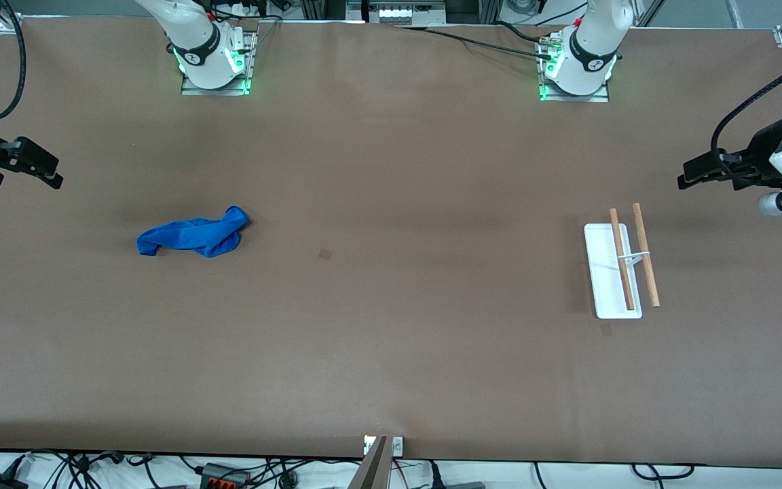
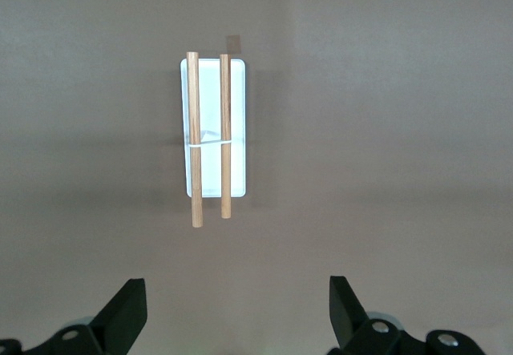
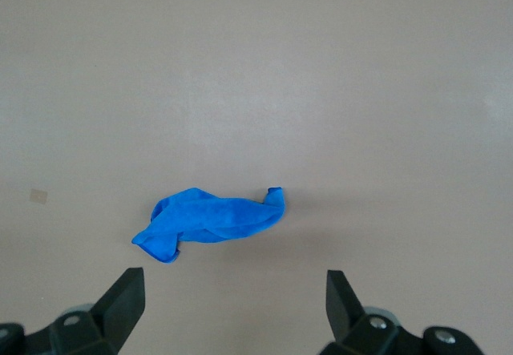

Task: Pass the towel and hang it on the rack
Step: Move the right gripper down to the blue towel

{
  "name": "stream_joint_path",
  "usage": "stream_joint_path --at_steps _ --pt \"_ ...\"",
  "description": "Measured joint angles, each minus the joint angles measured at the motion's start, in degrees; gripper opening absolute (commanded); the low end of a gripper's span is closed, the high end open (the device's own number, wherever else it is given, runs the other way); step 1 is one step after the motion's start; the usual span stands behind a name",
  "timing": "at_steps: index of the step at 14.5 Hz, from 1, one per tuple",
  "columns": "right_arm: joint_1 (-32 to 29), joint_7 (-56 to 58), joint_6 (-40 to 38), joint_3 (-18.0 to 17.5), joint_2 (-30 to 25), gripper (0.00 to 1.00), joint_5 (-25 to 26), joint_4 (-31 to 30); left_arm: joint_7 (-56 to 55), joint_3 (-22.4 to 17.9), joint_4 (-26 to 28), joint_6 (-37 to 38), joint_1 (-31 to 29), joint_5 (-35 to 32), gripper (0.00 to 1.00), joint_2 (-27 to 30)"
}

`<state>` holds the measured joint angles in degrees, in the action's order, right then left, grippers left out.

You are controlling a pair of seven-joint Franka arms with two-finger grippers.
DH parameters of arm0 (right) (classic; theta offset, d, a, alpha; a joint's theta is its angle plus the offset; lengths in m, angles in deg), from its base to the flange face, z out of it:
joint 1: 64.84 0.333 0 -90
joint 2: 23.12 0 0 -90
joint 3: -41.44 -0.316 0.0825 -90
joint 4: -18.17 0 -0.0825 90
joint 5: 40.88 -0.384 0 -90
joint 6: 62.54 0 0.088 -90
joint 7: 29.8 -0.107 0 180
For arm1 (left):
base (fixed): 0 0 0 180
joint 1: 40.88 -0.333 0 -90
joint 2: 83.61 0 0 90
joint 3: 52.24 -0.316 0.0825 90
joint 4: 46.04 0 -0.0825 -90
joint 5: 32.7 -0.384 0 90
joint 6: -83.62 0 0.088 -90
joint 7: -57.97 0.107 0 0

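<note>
Towel (image 1: pixel 192 235) crumpled on table (image 1: pixel 391 353), right arm's end. Rack (image 1: pixel 613 272) at left arm's end. Left hand (image 2: pixel 238 311) and right hand (image 3: pixel 236 305) both spread, empty, raised over the table's ends.

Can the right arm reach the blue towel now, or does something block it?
Probably yes. The towel lies crumpled on bare table toward the right arm's end, nothing on or beside it. The right gripper hangs open at that end, holding nothing.

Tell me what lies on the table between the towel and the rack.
Only bare tabletop with one small dark mark lies between the towel and the rack, as the front view shows.
</note>
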<state>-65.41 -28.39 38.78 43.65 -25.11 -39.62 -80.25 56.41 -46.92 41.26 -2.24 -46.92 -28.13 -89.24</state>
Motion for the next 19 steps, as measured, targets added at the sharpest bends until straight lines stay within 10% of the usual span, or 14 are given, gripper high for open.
stream_joint_path --at_steps 13,19 --pt "-0.01 0.00 -1.71 0.00 1.03 1.00 0.00 -0.02 0.28 0.16 -0.37 0.68 0.06 0.01 1.00 0.54" --pt "0.02 -0.06 -1.34 -0.18 11.31 1.00 -0.37 -0.34 0.29 0.36 -0.38 1.59 0.07 0.01 1.00 0.56"
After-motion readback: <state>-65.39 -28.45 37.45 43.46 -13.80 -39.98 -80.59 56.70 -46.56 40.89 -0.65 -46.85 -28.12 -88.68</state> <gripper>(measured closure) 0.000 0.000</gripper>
